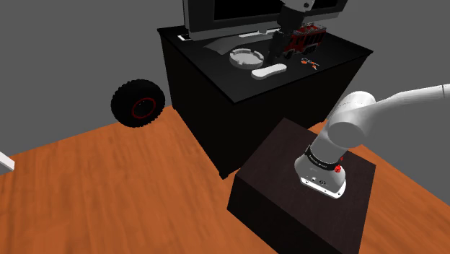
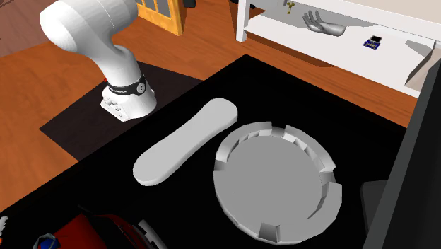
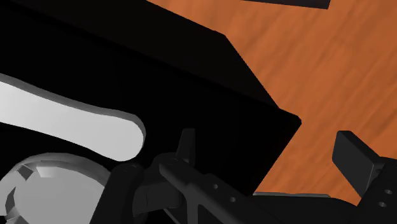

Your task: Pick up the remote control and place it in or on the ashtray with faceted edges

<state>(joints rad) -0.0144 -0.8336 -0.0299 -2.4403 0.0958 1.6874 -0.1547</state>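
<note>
Simply remote [image 2: 185,141] just beside ashtray [image 2: 227,154]

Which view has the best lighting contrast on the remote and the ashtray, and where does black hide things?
Second exterior view: the pale remote control and faceted ashtray stand out evenly lit on the black tabletop, no glare. Wrist view: the open black gripper partly merges with that dark surface.

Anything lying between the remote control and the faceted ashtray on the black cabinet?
No. In the second exterior view the white remote control and the grey ashtray lie apart, with only a bare strip of black cabinet top between.
</note>
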